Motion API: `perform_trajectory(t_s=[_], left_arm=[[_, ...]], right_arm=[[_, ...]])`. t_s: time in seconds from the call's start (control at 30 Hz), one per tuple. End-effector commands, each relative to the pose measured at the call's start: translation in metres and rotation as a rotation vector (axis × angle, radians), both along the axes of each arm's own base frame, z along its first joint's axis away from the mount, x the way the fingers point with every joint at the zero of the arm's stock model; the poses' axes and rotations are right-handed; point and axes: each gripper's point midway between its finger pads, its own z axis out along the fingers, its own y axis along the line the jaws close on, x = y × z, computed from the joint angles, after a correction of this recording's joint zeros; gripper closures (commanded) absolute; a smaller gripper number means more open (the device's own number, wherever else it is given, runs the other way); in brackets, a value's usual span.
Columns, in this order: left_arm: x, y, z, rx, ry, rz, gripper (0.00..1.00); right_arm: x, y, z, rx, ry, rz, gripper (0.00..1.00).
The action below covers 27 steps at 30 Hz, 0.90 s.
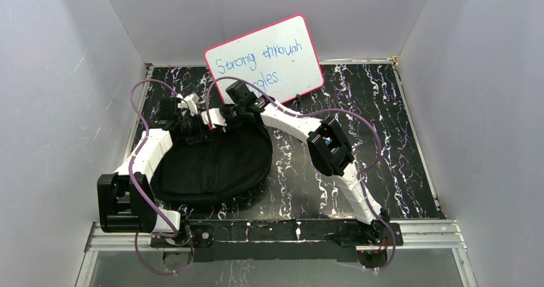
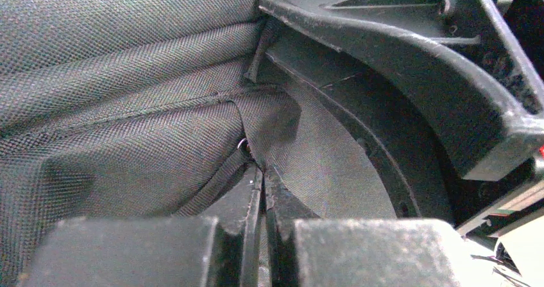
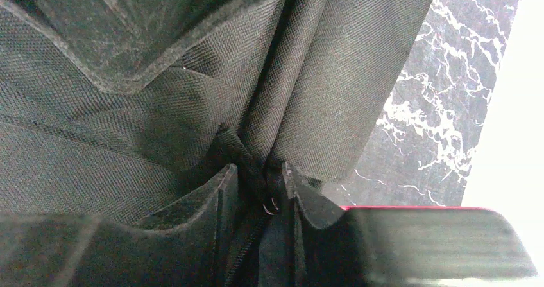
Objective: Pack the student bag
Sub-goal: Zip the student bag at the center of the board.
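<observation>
The student bag (image 1: 212,165) is a soft black backpack lying on the dark marbled table (image 1: 385,126). Both grippers meet at its far top edge. My left gripper (image 1: 191,121) is shut on a fold of the bag's fabric (image 2: 128,107), and its jaws pinch the cloth at a seam (image 2: 263,171). My right gripper (image 1: 221,121) stands just to the right of it. In the right wrist view its narrowly open jaws (image 3: 260,174) straddle a black zipper pull (image 3: 252,165) with a small metal ring. A thin gap still shows beside the pull. The bag's inside is hidden.
A whiteboard (image 1: 266,52) with a red frame and blue handwriting leans against the back wall behind the bag. White walls close in the table on the left, right and back. The right arm's elbow (image 1: 330,149) hangs over the table to the right of the bag.
</observation>
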Motion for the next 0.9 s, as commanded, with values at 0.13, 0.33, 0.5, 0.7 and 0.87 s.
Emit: perform_trajectory(t_s=[0.13, 0.33, 0.5, 0.7, 0.87], left_arm=[[-0.01, -0.008, 0.011, -0.039, 0.027, -0.014, 1.0], [-0.008, -0.005, 0.01, -0.026, 0.032, 0.013, 1.0], [-0.005, 0.001, 0.009, -0.003, 0.038, 0.058, 1.0], [-0.003, 0.006, 0.009, 0.012, 0.042, 0.107, 1.0], [-0.002, 0.011, 0.01, 0.032, 0.037, 0.133, 1.0]], right_arm=[[-0.004, 0.013, 0.021, 0.09, 0.008, 0.005, 0.91], [-0.005, 0.008, 0.035, 0.136, -0.017, -0.017, 1.0], [-0.003, 0.003, 0.057, 0.197, 0.035, -0.061, 1.0], [0.004, -0.009, 0.086, 0.299, 0.148, -0.124, 1.0], [0.005, -0.023, 0.102, 0.358, 0.239, -0.142, 1.0]])
